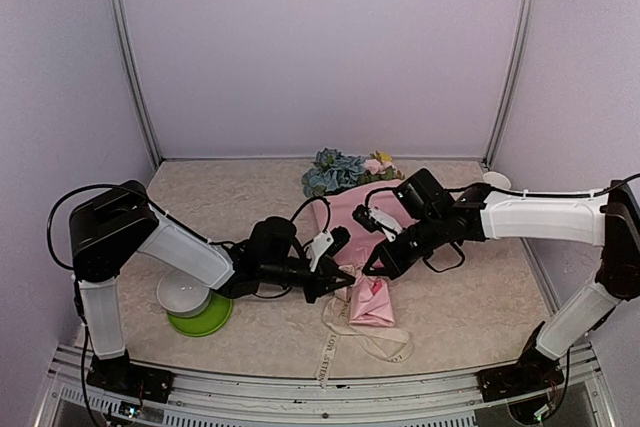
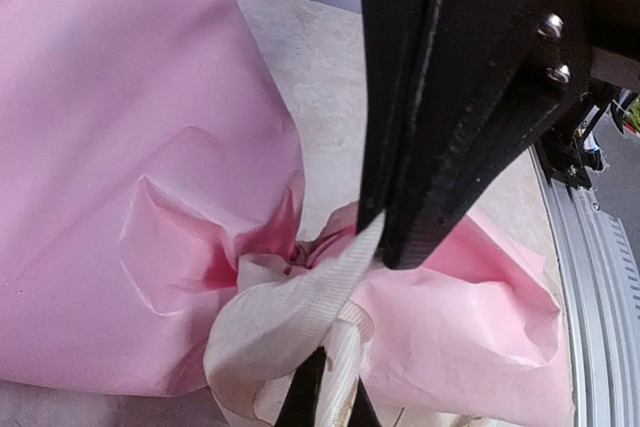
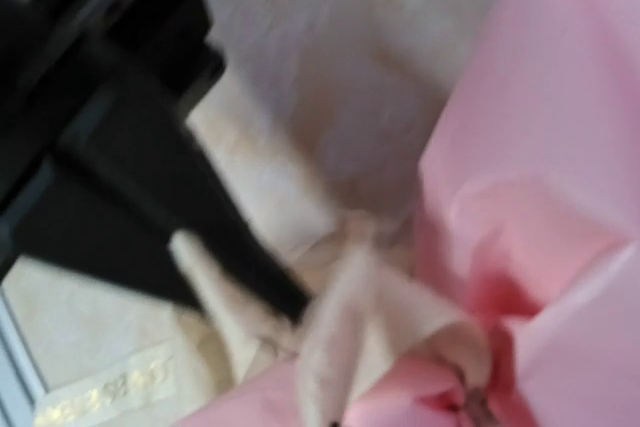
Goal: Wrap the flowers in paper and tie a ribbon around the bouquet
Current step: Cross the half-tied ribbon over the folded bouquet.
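Note:
The bouquet lies on the table as a pink paper [image 1: 372, 299] cone, with the blue, pink and yellow flowers [image 1: 338, 171] at its far end. A cream ribbon [image 2: 290, 317] is looped around the pinched neck of the paper [image 2: 120, 147]. My left gripper [image 1: 347, 275] comes in from the left and is shut on a ribbon strand [image 2: 340, 372]. My right gripper [image 1: 371, 269] meets it from the right, its black fingers [image 2: 420, 197] clamped on another strand. The right wrist view is blurred and shows the ribbon [image 3: 360, 317], the paper [image 3: 540, 147] and the left gripper [image 3: 130, 177].
Loose ribbon tails [image 1: 330, 342] with dark lettering trail toward the front edge. A white bowl [image 1: 183, 292] rests on a green plate [image 1: 205, 322] at the left, beside the left arm. A small white object [image 1: 495, 179] sits at the back right corner.

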`<state>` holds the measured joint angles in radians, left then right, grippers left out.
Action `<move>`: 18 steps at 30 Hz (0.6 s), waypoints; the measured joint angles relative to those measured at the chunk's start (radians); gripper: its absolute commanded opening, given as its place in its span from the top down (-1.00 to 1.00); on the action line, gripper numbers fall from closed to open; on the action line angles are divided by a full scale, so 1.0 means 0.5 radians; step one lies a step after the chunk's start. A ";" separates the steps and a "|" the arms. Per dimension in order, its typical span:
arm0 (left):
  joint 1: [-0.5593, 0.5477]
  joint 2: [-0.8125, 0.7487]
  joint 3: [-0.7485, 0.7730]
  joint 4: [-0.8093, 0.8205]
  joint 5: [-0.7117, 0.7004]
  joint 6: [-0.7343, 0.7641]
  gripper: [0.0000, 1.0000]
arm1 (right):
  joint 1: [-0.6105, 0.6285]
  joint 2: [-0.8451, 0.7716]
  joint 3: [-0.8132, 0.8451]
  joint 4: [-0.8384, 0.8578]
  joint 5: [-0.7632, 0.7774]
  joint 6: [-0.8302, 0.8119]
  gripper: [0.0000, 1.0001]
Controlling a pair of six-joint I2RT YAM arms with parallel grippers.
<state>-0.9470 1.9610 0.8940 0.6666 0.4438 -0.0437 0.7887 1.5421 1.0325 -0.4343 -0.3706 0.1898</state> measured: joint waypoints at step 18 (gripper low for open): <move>0.061 -0.010 -0.079 0.182 0.047 -0.130 1.00 | -0.051 -0.072 -0.201 0.095 -0.012 0.117 0.72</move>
<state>-0.9165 1.9560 0.8547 0.7578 0.4671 -0.1085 0.7631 1.5059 0.9318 -0.3870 -0.3767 0.2485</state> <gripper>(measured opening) 0.008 0.069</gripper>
